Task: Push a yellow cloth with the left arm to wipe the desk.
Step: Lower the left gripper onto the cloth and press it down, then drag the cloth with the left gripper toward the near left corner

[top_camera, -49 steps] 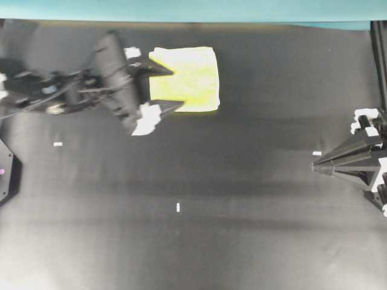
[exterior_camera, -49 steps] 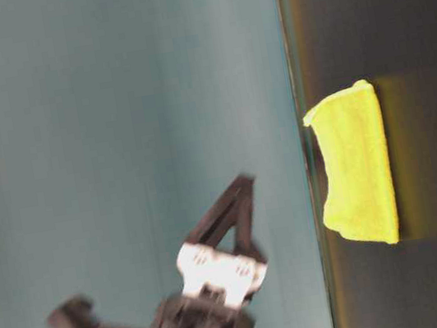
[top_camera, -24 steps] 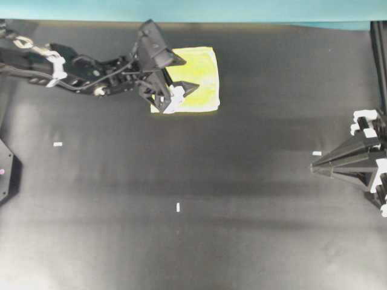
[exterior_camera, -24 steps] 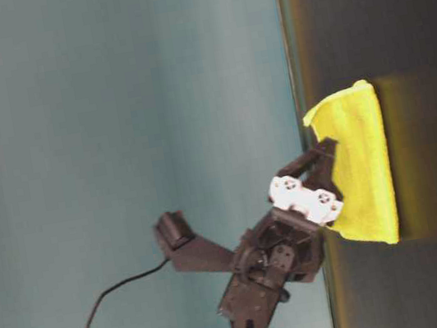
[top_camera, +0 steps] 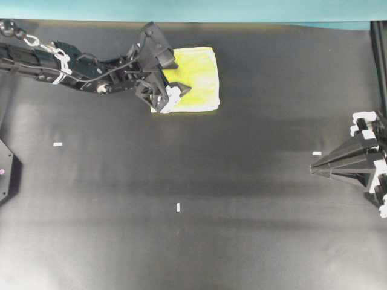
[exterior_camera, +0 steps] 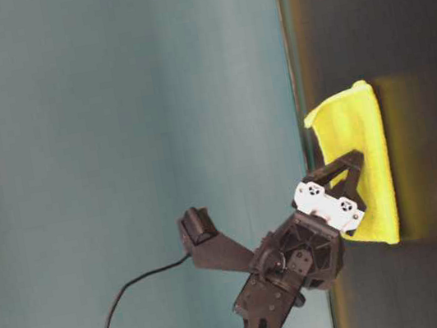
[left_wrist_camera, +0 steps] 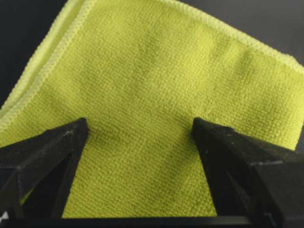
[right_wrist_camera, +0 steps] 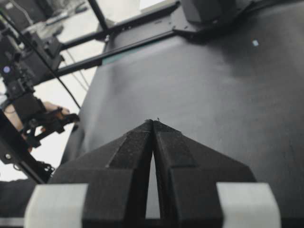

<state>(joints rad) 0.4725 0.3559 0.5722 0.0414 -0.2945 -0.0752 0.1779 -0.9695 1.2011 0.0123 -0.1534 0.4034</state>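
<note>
Two spread claw tips press yellow cloth.

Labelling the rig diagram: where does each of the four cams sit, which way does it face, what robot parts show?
Overhead: above, looking straight down at the desk; both arms show, left gripper on the yellow cloth, right gripper parked.
Table-level: low at the desk edge, image rotated; left arm over the cloth.
Left wrist: on the left arm, looking down between its open fingers at the cloth.
Right wrist: behind the shut right gripper, facing across the bare desk.
Shared: the first three show cloth and left gripper.
</note>
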